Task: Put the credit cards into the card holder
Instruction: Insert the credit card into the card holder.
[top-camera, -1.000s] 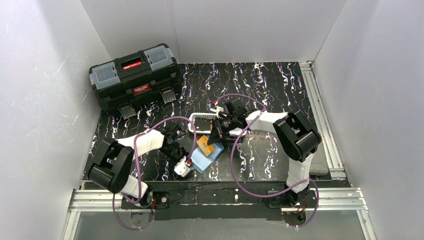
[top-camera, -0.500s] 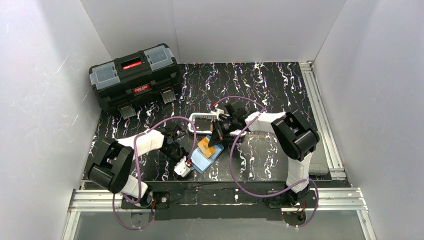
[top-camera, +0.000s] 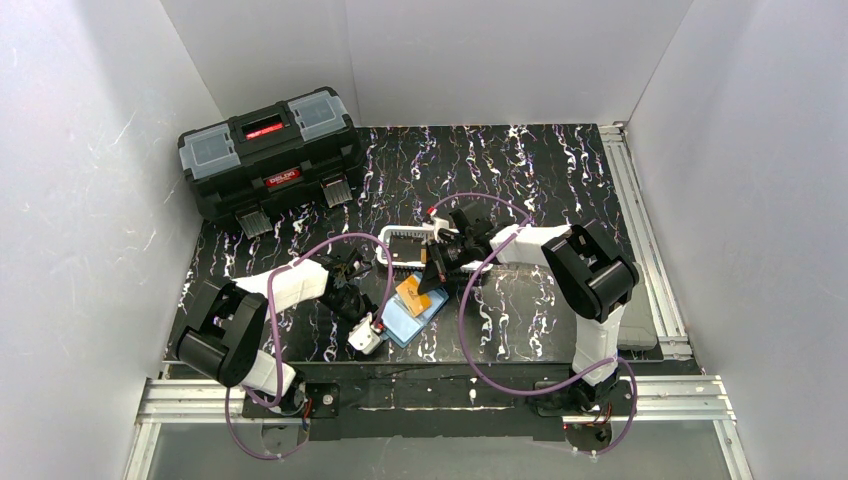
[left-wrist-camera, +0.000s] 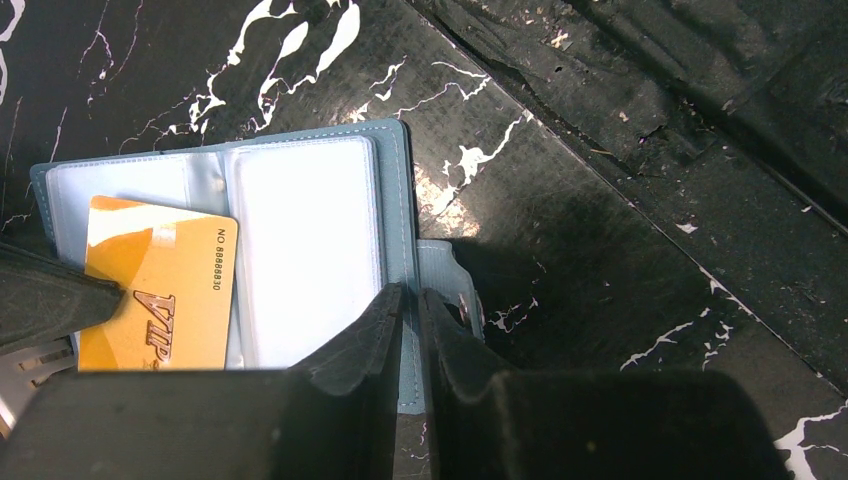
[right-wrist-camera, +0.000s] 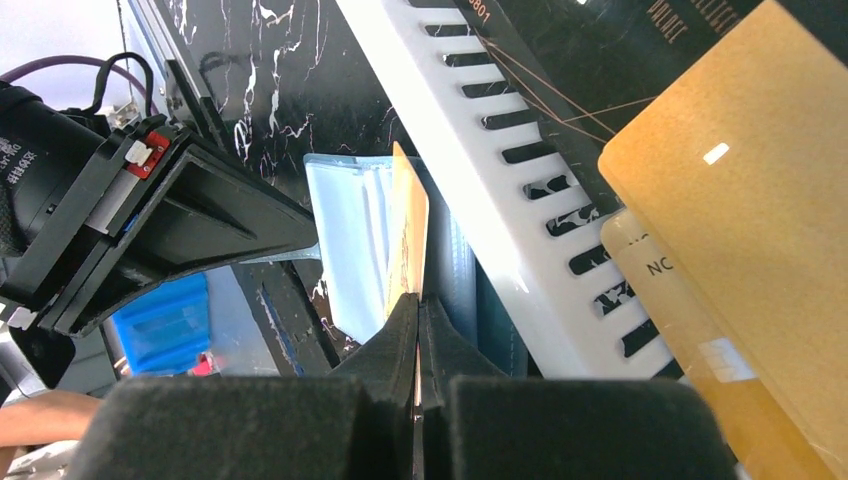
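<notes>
Card holder (left-wrist-camera: 300, 230): teal-blue, stitched edge, lying open flat on the tabletop (left-wrist-camera: 600, 200) near its front edge, between the two arms. Inside are clear glossy sleeves over pale lining, with a central fold line. The snap tab (left-wrist-camera: 445, 285) juts from its right edge in the left wrist view. Tabletop is black with white marbled veins and a fine pebbled texture. Left pincer (left-wrist-camera: 410, 295): the black tapered fingers are pressed nearly together over the holder's tab-side edge and appear to be pinching it down. Orange card (left-wrist-camera: 160, 290): thin rigid plastic with rounded corners, printed "VIP" and "NO 88888830", lying over the holder's far sleeve. Right pincer (right-wrist-camera: 417, 305): pressed together on this card, which shows edge-on from the right wrist as a thin orange sliver standing over the open sleeves. White basket (right-wrist-camera: 470, 140): a smooth plastic wall with a row of oblong slots, just beside the holder on its far side. In it are a black card (right-wrist-camera: 590, 60) with thin gold lettering, a matte golden card (right-wrist-camera: 740, 190) and a paler card (right-wrist-camera: 680, 310) partly under it. Black toolbox (top-camera: 270, 150) with grey lid compartments sits at the far left of the tabletop, well apart.
</notes>
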